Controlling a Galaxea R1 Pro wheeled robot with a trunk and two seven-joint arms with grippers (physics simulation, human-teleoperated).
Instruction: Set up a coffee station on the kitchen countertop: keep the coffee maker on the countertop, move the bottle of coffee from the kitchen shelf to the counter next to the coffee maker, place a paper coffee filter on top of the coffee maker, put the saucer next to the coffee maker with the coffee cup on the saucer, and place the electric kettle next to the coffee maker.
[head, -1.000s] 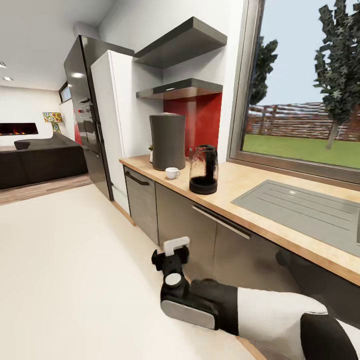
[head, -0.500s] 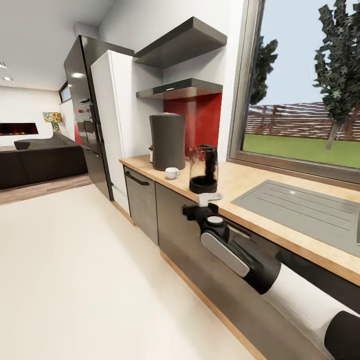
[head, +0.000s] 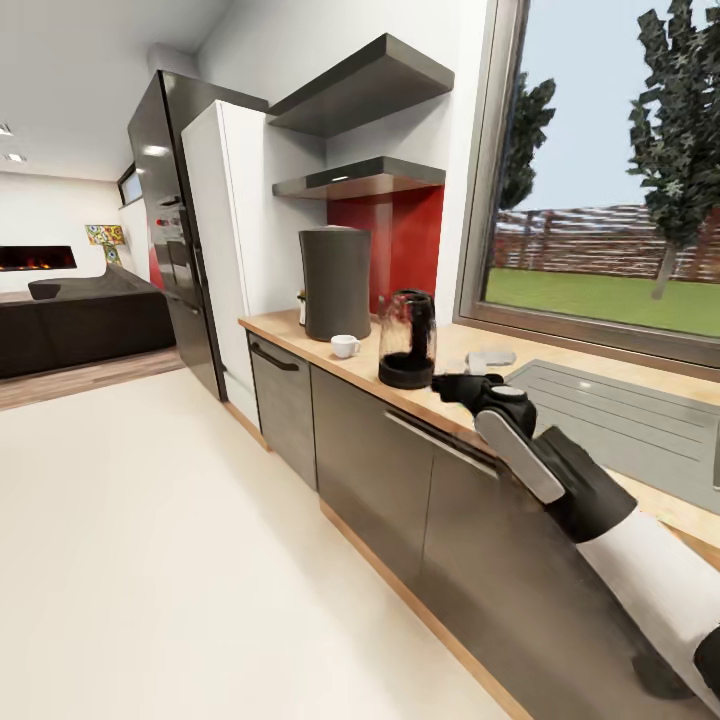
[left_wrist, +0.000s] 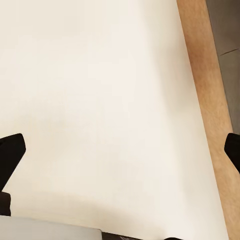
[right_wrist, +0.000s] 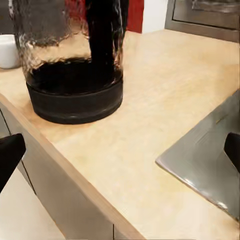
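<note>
right gripper (head: 478, 363) hung over the kitchen countertop (head: 480, 375) just beside the electric kettle (head: 407, 340), fingers spread apart, coffee cup (head: 345, 346) by the coffee maker (head: 336, 282), left gripper's fingers apart over pale floor (left_wrist: 100, 110)

On the countertop (head: 470, 352) – left to right – stand the coffee maker (head: 336, 282), cup (head: 344, 346) and kettle (head: 407, 340); the shelf (head: 360, 180) hangs above.

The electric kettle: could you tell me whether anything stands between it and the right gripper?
Nothing visible does. The right gripper hovers over the kitchen countertop beside the electric kettle, with bare wood between them. The coffee cup sits on the kettle's far side.
</note>
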